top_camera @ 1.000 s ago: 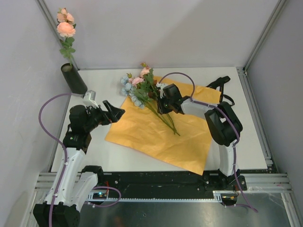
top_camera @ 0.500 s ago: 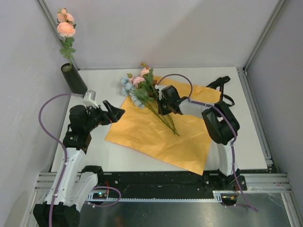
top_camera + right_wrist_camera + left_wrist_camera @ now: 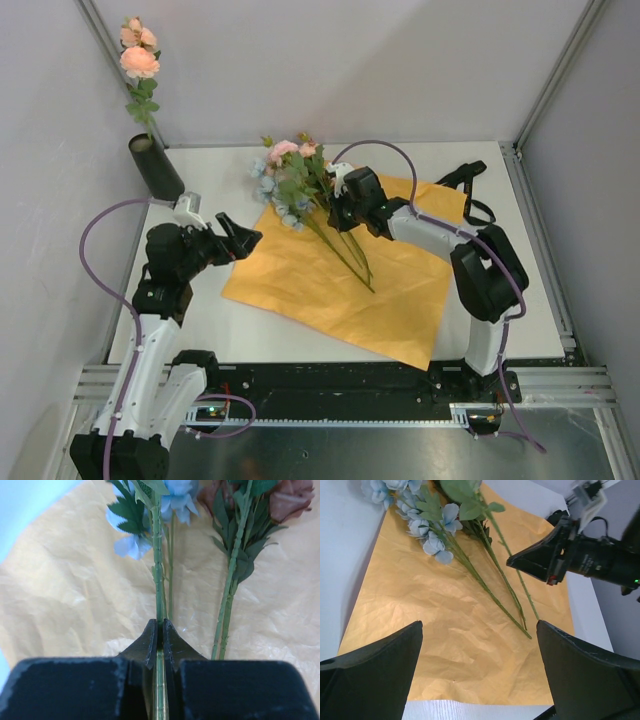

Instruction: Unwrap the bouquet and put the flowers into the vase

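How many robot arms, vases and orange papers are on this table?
Robot arms: 2 (left arm, right arm)
Vase: 1
Orange paper: 1
Total: 4

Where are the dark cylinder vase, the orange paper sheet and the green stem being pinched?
Dark cylinder vase [image 3: 157, 168], overhead view, side wall.
Orange paper sheet [image 3: 320, 292], overhead view, bare centre.
Pinched green stem [image 3: 158, 590], right wrist view, bare length below leaves.
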Robot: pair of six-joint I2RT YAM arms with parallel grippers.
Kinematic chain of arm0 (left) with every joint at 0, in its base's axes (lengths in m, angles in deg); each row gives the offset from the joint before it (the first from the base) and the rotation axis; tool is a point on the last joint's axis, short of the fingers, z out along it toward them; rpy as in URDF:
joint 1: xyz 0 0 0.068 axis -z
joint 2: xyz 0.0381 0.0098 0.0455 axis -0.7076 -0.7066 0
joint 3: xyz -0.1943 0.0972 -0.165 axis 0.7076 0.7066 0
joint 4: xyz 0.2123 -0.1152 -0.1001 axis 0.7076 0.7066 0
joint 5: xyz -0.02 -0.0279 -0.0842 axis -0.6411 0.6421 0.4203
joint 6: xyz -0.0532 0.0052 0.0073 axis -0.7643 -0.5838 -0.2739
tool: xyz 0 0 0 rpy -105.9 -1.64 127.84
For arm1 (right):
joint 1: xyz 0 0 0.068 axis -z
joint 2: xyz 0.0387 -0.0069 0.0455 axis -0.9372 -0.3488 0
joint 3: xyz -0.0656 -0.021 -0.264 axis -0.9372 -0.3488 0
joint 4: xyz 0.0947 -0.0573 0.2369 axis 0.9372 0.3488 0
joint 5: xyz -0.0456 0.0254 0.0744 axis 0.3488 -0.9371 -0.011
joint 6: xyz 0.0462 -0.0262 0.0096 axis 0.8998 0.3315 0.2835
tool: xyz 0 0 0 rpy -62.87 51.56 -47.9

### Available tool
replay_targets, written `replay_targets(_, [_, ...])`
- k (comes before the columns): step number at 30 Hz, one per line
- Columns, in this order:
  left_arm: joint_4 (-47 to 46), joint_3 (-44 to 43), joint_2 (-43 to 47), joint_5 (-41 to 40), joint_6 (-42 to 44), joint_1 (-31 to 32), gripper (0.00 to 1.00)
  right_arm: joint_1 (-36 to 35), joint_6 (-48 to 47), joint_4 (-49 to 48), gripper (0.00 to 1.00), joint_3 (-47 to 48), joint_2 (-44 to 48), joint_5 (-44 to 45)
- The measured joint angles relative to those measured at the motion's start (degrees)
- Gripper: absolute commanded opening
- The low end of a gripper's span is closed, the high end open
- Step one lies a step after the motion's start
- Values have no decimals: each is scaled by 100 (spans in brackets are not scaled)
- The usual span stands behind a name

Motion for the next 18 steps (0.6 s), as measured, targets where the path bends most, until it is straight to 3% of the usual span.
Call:
replay_targets(9, [328, -175, 107, -522, 4, 0, 100, -59, 367, -254, 0, -144, 557, -195])
replay_targets(18, [343, -470, -393, 149, -85, 105, 88, -129, 1274, -1510, 0, -1499, 1714, -1117])
